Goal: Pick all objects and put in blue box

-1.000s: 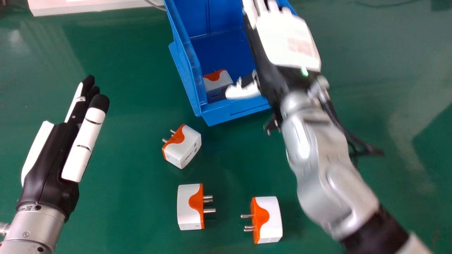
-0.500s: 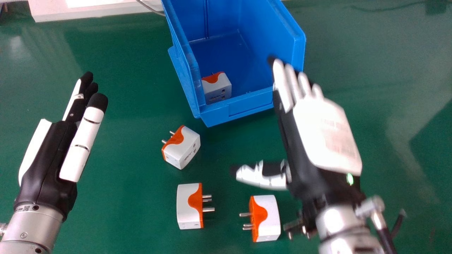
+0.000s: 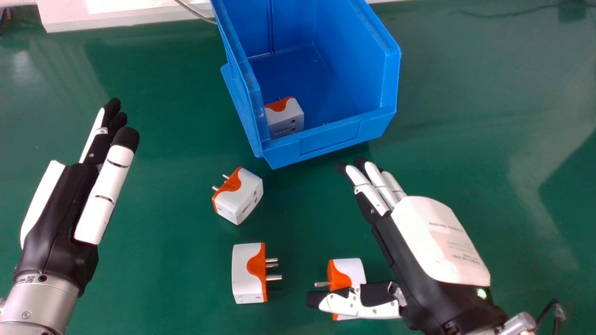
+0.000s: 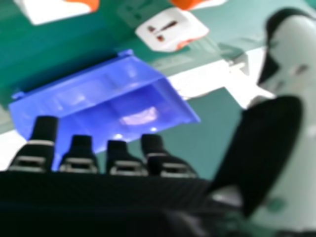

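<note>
My right hand [image 3: 437, 237] is over the table's near right in the head view, open and empty, its thumb across the right adapter [image 3: 349, 272] and partly hiding it. In the right hand view the right hand [image 4: 98, 192] has its fingertips before the blue box [image 4: 98, 94]. My left hand [image 3: 60, 218] stands open and empty at the head view's left. One white-and-orange adapter [image 3: 285, 118] lies inside the blue box [image 3: 330, 138], by its near left corner. Two more rest on the table: a tilted adapter [image 3: 240, 195] near the box and another adapter [image 3: 247, 274] closer to me.
A white panel [image 3: 125, 16] lies along the far left edge of the green table [image 3: 153, 186], with a grey cable beside it. The box's raised side walls and lower front lip stand behind the loose adapters.
From over the blue box, my right hand has come back toward me and down to the right adapter, uncovering the box. The left hand has barely shifted.
</note>
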You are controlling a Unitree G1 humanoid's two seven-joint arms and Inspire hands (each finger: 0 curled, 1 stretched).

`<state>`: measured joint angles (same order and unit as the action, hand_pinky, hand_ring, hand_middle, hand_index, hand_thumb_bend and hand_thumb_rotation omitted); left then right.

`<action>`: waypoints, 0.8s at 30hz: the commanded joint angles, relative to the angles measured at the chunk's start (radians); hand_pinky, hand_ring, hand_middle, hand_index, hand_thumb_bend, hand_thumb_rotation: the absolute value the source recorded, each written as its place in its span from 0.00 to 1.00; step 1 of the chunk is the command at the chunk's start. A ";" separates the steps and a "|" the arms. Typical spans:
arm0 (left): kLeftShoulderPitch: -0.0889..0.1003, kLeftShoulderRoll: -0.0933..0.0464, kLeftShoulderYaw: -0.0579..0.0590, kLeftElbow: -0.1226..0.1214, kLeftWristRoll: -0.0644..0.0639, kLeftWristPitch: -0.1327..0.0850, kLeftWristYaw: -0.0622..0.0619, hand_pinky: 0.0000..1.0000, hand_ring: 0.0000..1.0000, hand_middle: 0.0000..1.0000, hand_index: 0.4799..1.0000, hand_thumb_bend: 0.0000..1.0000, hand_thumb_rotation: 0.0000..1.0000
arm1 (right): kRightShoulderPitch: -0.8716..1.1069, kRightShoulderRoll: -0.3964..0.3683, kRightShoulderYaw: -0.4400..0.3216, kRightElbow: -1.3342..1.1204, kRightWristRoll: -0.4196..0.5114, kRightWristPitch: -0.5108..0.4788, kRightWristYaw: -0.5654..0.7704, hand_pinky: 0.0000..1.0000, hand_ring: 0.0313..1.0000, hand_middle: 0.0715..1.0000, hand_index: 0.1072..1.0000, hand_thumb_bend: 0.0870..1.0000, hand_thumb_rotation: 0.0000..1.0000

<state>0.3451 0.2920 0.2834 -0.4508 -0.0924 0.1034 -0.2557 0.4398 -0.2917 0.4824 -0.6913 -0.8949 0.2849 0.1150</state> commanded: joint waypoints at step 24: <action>0.013 0.018 0.020 -0.055 -0.013 -0.003 -0.012 1.00 1.00 1.00 1.00 0.52 1.00 | -0.105 -0.128 -0.127 0.124 0.039 -0.130 0.217 0.88 0.97 0.99 0.91 0.50 0.30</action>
<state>0.3658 0.2948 0.2922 -0.4817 -0.0976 0.1044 -0.2644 0.3547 -0.4091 0.3661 -0.5665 -0.8611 0.1798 0.3245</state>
